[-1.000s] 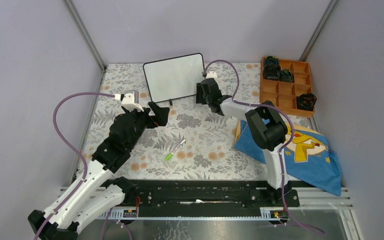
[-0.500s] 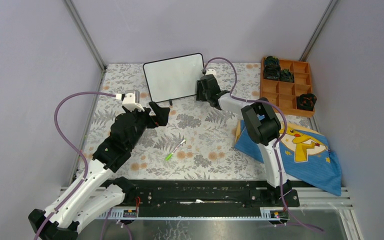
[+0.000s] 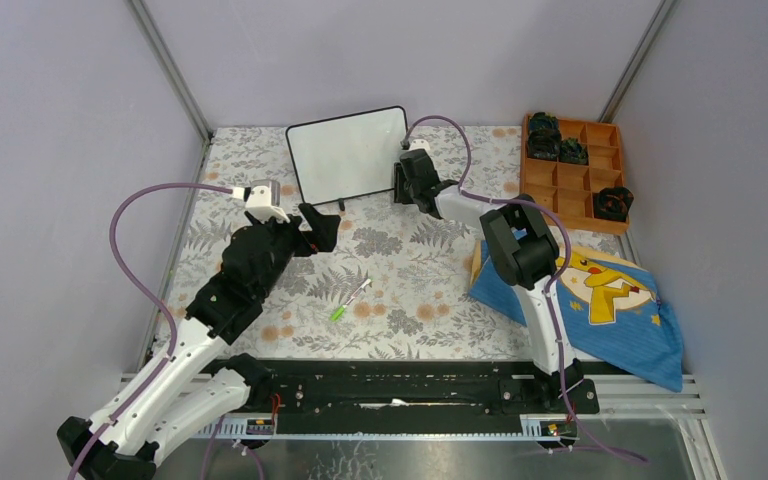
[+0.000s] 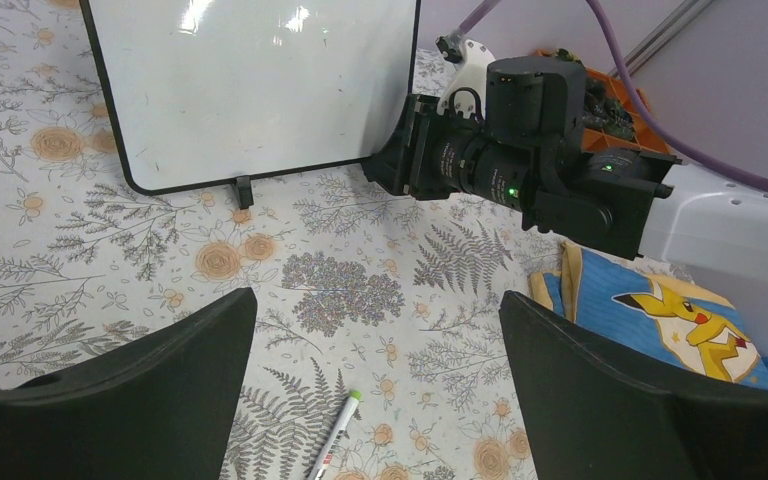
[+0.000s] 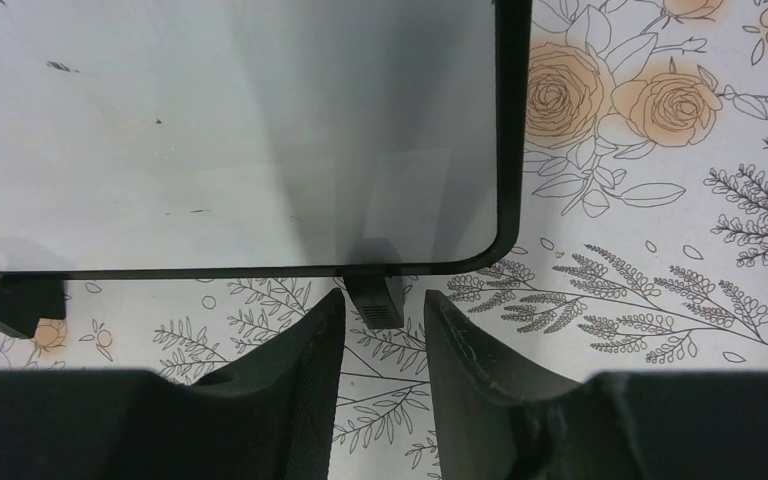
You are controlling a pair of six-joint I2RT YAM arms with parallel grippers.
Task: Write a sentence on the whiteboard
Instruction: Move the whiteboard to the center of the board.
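Quick tool check
Your right tool (image 5: 382, 312) straddles the whiteboard (image 5: 230, 130)'s 5 o'clock foot (image 5: 373, 296), slightly gapped; left tool (image 4: 377, 300) wide open, empty.

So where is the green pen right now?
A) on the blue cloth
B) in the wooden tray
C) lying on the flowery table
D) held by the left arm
C: the green pen lies flat on the flowery table, out in the open with nothing holding it.
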